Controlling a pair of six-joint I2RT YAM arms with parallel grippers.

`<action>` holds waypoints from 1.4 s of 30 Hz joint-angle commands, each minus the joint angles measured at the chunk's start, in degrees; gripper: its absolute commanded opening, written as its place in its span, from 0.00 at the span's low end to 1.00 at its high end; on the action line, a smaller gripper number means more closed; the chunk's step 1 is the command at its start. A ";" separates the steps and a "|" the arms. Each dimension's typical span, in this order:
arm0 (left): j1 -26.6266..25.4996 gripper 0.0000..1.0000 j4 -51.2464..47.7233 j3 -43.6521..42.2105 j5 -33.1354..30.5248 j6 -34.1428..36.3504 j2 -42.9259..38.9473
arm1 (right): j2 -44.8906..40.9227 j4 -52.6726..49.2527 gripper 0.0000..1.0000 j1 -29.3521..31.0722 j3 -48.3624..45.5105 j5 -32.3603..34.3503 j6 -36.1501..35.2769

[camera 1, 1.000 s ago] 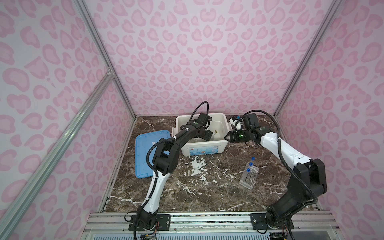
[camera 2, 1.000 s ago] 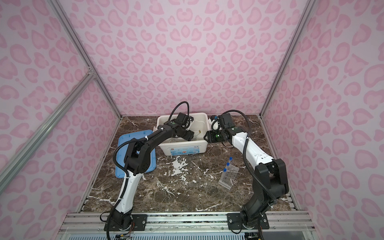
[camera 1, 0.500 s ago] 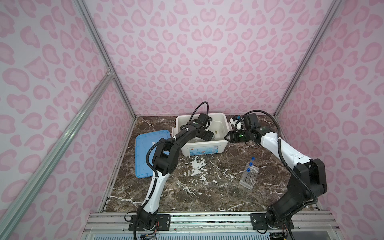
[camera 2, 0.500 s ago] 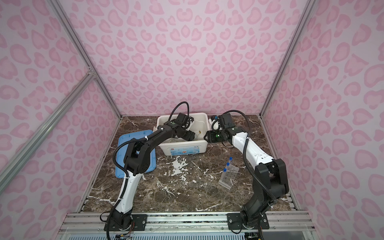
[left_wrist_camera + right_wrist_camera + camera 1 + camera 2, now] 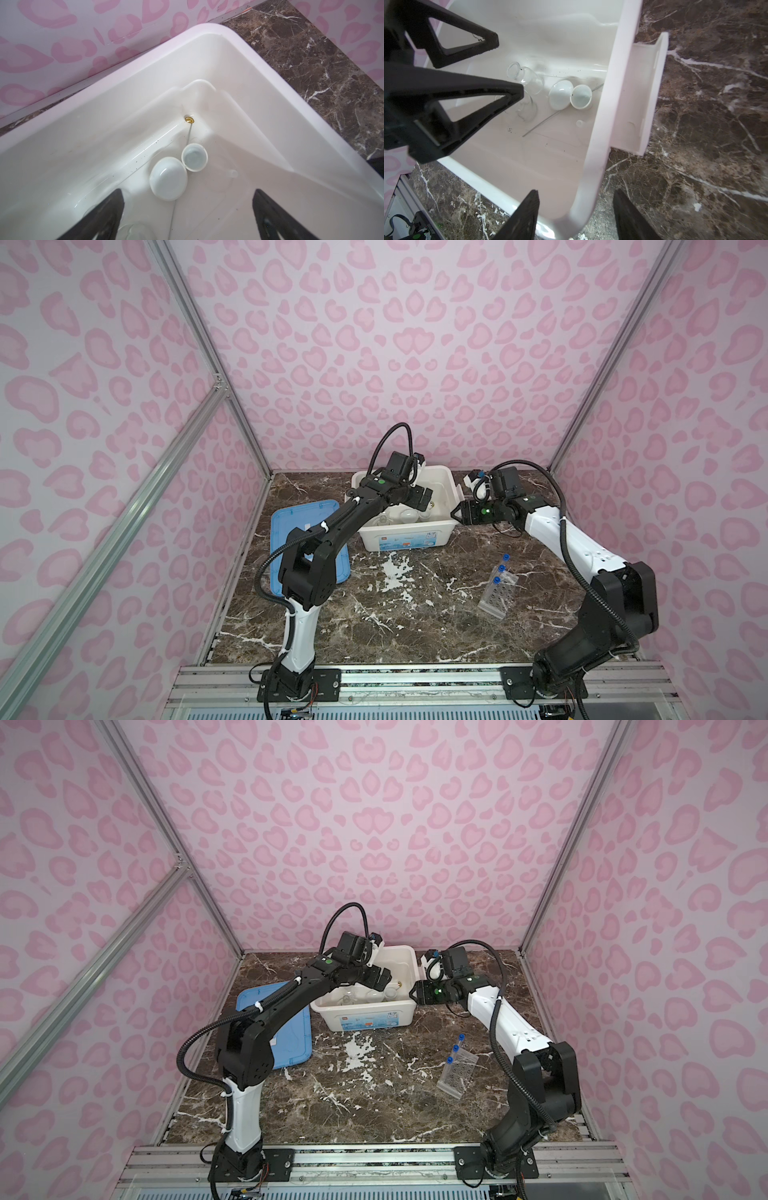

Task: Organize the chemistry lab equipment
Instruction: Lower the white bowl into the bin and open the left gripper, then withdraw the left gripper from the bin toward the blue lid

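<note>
Two dishes (image 5: 168,178) and flasks (image 5: 529,81) in box (image 5: 399,537), tube rack (image 5: 498,593) outstanding on table (image 5: 415,635); left gripper (image 5: 187,193) wide, empty; right gripper (image 5: 575,191) parted astride box rim.

The box (image 5: 270,68) is glossy, smooth white plastic. In it lie glazed white ceramic dishes (image 5: 168,178), clear glass flasks (image 5: 529,81) and a thin metal wire (image 5: 542,122). Over it, the left hand (image 5: 510,66) has matt black fingers (image 5: 467,97). The desk (image 5: 395,626) under the box looks like polished dark marble; the lid (image 5: 291,522) beside it is smooth blue plastic.
</note>
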 commanded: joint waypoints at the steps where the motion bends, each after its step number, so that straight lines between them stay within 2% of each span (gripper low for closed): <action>1: -0.07 0.98 2.67 -3.12 -1.88 -1.64 -4.33 | -0.41 1.82 0.65 0.00 -0.56 0.06 0.49; 6: -0.01 0.98 6.99 -12.78 -6.25 -4.22 -14.34 | -1.71 3.04 0.70 -0.09 -1.65 0.13 0.69; 14: 0.36 0.98 12.21 -33.68 -20.26 -11.87 -34.49 | -5.15 6.34 0.76 -0.25 -5.45 0.98 0.94; 19: 3.27 0.98 10.26 -45.28 -30.50 -17.65 -46.52 | -6.90 7.31 0.77 -0.75 -7.48 0.99 1.03; 24: 13.62 0.98 6.05 -54.13 -28.92 -22.32 -54.63 | -8.11 7.79 0.77 -0.97 -8.62 0.78 0.65; 29: 24.11 0.97 5.00 -59.24 -25.75 -24.30 -57.67 | -9.13 8.33 0.77 -1.21 -9.55 0.14 0.76; 37: 38.05 0.96 5.16 -60.75 -21.47 -25.43 -52.86 | -10.98 9.36 0.77 -2.04 -11.85 -0.80 0.13; 39: 40.41 0.98 7.18 -61.60 -18.97 -24.43 -51.03 | -11.67 10.16 0.78 -2.58 -13.04 -0.85 0.16; 42: 42.59 0.99 8.56 -61.82 -20.11 -22.68 -46.90 | -12.46 11.20 0.78 -3.74 -14.47 -1.99 0.26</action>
